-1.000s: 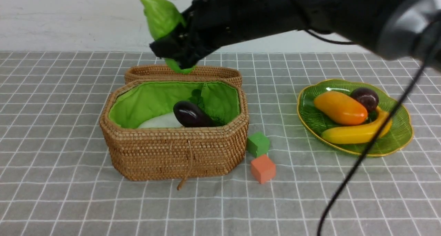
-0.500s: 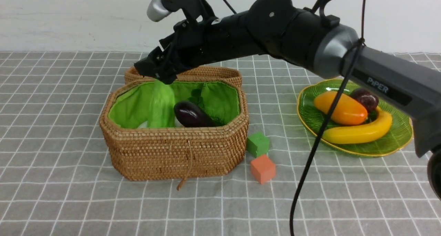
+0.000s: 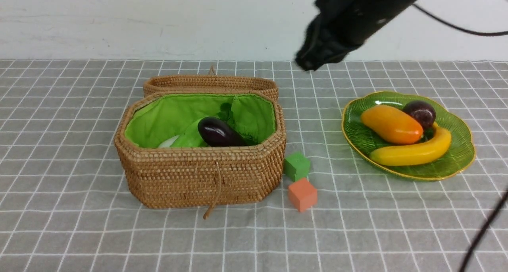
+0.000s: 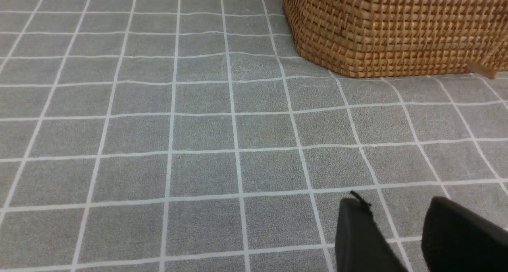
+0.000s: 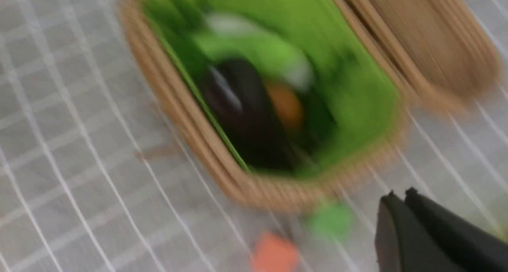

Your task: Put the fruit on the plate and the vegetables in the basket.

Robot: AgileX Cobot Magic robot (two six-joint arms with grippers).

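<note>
1. Front view: right gripper (image 3: 313, 61), closed and empty, is retreating at upper right; the green vegetable (image 3: 190, 136) it released is now lying in the basket (image 3: 202, 176) at centre-left. Fruit (image 3: 393, 125) is sitting on the plate (image 3: 456, 161), so sorting looks finished.
2. Left wrist view: left gripper (image 4: 401, 240), lower right, is hanging partly open, holding nothing.
3. Right wrist view: blurred; fingers (image 5: 428, 232) are pressing together.
</note>
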